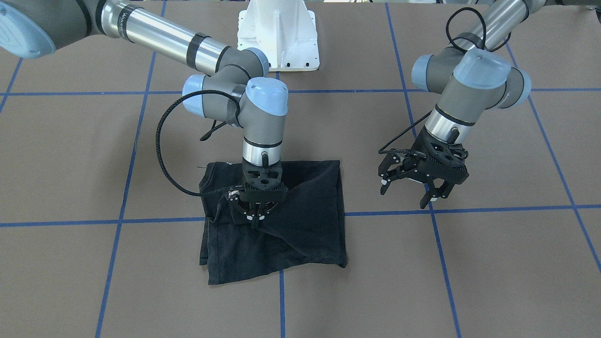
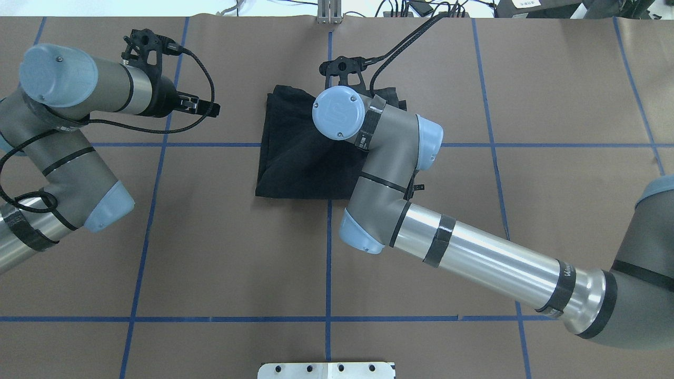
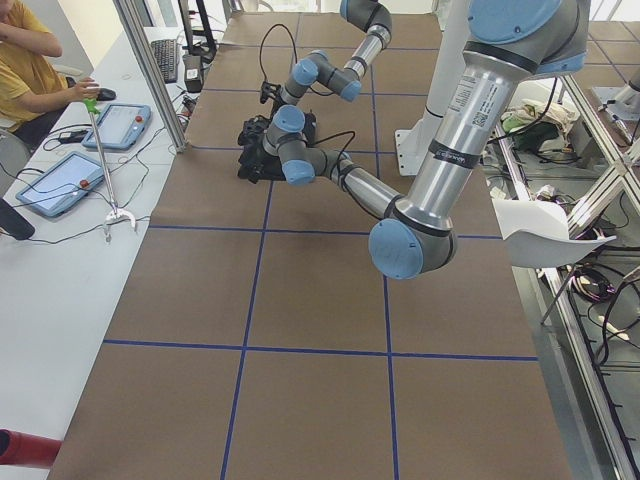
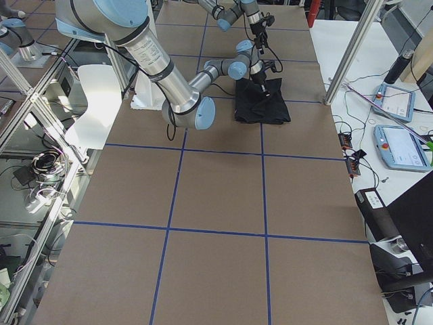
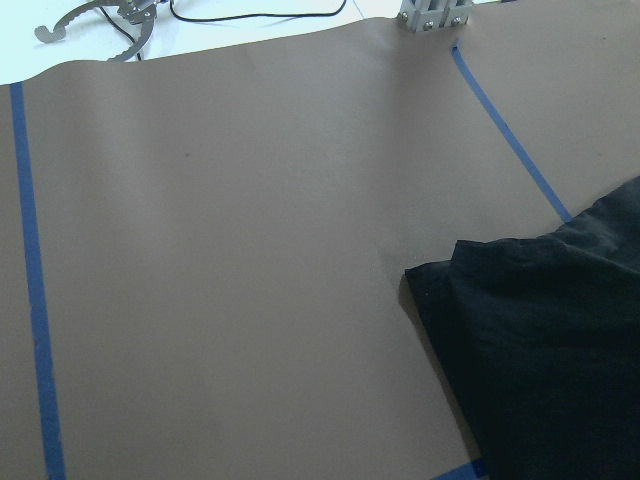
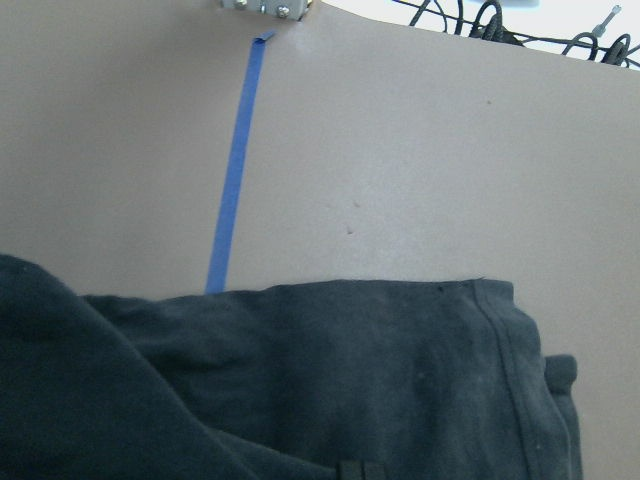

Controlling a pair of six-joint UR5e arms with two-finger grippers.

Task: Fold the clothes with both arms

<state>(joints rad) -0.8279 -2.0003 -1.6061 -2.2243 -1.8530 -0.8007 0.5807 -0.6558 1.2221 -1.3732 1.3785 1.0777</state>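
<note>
Shirt (image 1: 300, 234) is folded to a rough square, plain black side up. It lies mid-counter on the far side from the robot, across a crossing of the blue tape (image 1: 159, 220) grid. Its edges are uneven, and layers show at its left and right sides.

Right end effector (image 1: 256, 217) points down at a slant onto the shirt, near the middle, with its fingers closed together. The cloth puckers into a ridge running up to the tips, so it looks like it's pinching a fold. Black on black there, so I can't confirm the exact contact.

Left end effector (image 1: 407, 193) has its fingers spread wide with nothing between them. It is tilted and hangs above bare counter (image 1: 469, 281) beside the shirt, with a clear gap. In the overhead view it (image 2: 202, 108) sits left of the shirt (image 2: 295, 158), not touching.

In the left wrist view a shirt (image 5: 560, 350) corner shows at lower right, and the rest is brown counter and tape. In the right wrist view the shirt (image 6: 350, 380) fills the lower half, with a stitched hem at right. One tape line runs from it to the far counter edge.
</note>
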